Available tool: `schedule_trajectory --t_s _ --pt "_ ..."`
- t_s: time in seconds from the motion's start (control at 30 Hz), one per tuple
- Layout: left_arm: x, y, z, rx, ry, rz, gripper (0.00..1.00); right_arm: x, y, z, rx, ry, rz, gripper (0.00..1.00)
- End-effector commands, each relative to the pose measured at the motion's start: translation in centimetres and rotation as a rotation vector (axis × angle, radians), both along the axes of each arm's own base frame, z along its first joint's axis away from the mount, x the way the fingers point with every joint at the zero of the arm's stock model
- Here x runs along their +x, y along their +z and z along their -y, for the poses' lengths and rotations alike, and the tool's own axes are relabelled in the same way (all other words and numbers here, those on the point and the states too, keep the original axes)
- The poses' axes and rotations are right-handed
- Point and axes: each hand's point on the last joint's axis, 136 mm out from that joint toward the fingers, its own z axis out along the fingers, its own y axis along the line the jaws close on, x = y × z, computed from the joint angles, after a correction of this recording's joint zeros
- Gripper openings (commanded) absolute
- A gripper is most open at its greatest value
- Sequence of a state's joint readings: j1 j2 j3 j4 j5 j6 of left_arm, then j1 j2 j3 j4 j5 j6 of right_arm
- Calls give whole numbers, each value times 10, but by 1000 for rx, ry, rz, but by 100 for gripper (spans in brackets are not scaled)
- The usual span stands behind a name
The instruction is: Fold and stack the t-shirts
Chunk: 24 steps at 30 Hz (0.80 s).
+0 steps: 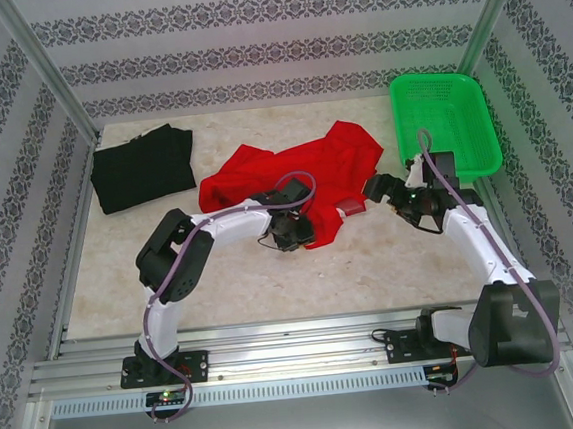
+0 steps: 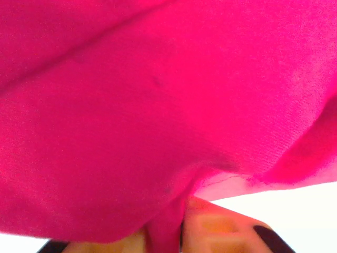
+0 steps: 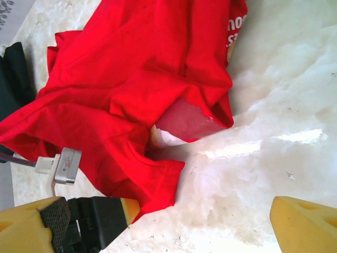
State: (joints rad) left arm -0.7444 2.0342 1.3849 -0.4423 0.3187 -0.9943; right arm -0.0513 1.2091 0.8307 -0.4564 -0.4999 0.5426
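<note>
nearest me the left gripper pinches the near hem of the red t-shirt, crumpled mid-table, likely to pull it flat; at its 3 o'clock the right gripper gapes wide, empty, poised beside the cloth; the black t-shirt sits aside at 10 o'clock, well apart

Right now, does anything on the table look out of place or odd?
The red t-shirt lies crumpled mid-table, one edge turned up showing its paler inside; the left tool pinches a fold of it. The black t-shirt sits apart at the far left. Nothing looks spilled or torn.
</note>
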Motion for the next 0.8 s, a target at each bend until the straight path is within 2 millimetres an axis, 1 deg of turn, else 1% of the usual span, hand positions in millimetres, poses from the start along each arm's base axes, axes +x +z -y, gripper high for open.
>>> schedule_trajectory --t_s 0.0,0.07,0.23,0.33,0.43,0.5,0.57,0.67,0.77 --pt "4 17 3 -57 5 31 6 -3 -11 6 -19 -9 -23 97" --pt "8 35 -1 -88 25 56 0 -1 -12 5 -16 -7 -28 98" --pt "19 92 -16 -121 44 149 0 3 -15 3 4 -10 -12 98" --pt "26 132 -36 -90 51 233 0 4 -17 2 22 -16 -13 98" --pt "31 175 -69 -52 88 324 0 5 -18 1 29 -17 -8 98" --pt "33 201 -97 -18 116 383 0 6 -16 1 31 -18 -6 98" --pt "31 222 -124 20 144 429 0 9 -16 2 33 -27 -1 98" --pt "23 243 -162 60 199 477 0 13 -18 1 52 -39 -6 98" --pt "10 260 -194 89 254 523 0 16 -25 -3 54 -43 -28 98"
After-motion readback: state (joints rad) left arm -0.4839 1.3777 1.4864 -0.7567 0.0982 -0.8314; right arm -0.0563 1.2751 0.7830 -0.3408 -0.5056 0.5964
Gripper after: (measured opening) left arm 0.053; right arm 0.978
